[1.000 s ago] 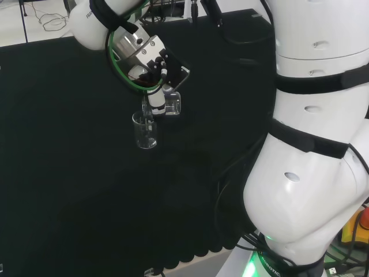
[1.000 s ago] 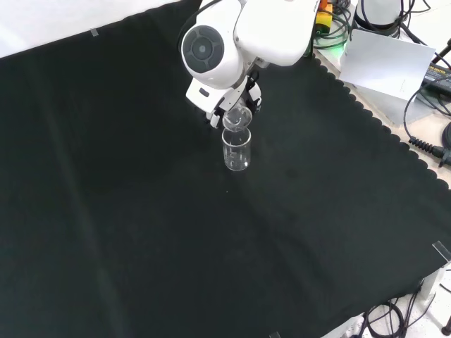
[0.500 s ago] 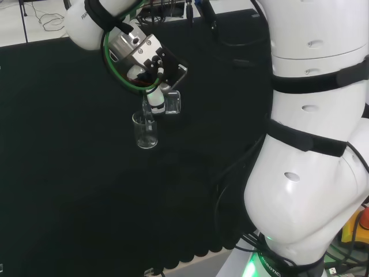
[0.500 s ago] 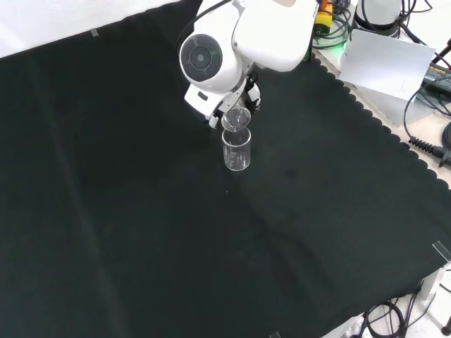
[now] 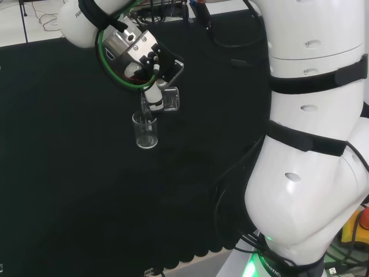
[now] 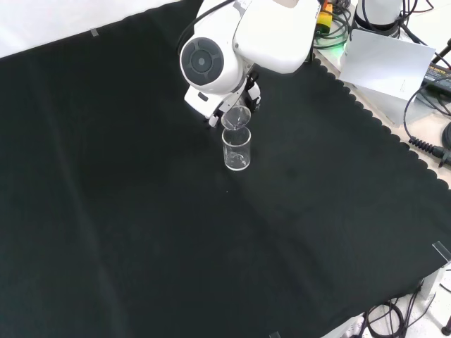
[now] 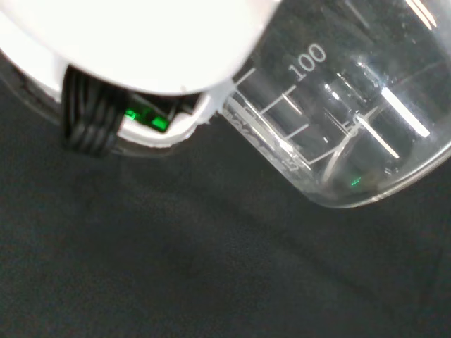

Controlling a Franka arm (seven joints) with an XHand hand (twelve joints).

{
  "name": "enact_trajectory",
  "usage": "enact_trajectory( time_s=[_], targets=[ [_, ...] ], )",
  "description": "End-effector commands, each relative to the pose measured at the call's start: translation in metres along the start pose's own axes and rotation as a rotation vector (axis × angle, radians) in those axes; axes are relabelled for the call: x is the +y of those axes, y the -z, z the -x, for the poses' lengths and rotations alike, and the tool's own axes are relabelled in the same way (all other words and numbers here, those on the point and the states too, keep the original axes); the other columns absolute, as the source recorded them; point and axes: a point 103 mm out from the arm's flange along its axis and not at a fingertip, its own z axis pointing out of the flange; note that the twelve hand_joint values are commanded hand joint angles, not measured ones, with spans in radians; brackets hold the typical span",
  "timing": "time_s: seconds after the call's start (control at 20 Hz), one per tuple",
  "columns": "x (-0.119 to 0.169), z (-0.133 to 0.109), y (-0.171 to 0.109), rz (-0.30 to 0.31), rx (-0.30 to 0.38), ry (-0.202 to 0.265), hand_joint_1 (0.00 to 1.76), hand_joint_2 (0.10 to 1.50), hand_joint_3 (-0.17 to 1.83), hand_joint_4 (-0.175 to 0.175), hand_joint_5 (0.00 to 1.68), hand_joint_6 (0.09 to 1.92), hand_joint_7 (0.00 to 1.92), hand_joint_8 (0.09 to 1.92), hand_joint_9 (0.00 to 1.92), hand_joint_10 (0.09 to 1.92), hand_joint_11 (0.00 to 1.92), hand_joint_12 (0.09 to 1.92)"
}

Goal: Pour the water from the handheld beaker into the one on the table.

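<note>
The hand (image 5: 151, 86) grips a tilted glass beaker (image 5: 168, 99), fingers apparently curled around it, its lip just above an upright beaker (image 5: 145, 130) standing on the table (image 5: 69, 173).

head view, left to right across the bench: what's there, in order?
Standing beaker → tilted beaker held in the hand just above and right of it → bare black cloth → the arm's own white links.
</note>
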Motion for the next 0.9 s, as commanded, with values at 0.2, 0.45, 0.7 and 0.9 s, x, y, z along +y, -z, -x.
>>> enact_trajectory(
  time_s=[0.2,0.45,0.7,0.9],
  targets=[
    [-0.0017,0.0002,0.0015,0.004,-0.012,0.002,1.45,0.45,0.9,-0.175,1.26,0.6,1.43,0.54,1.57,0.44,1.24,0.71],
    [-0.003,-0.0026,0.0029,-0.009,-0.029,0.007,1.39,0.46,0.92,-0.175,1.28,0.63,1.47,0.53,1.6,0.47,1.24,0.72],
    [-0.0033,-0.0053,0.0033,-0.029,-0.041,0.007,1.45,0.45,0.91,-0.175,1.26,0.61,1.43,0.55,1.57,0.46,1.23,0.72],
    [-0.0028,-0.0071,0.0038,-0.043,-0.051,0.006,1.38,0.46,0.93,-0.175,1.28,0.64,1.48,0.53,1.6,0.48,1.24,0.72]
  ],
)
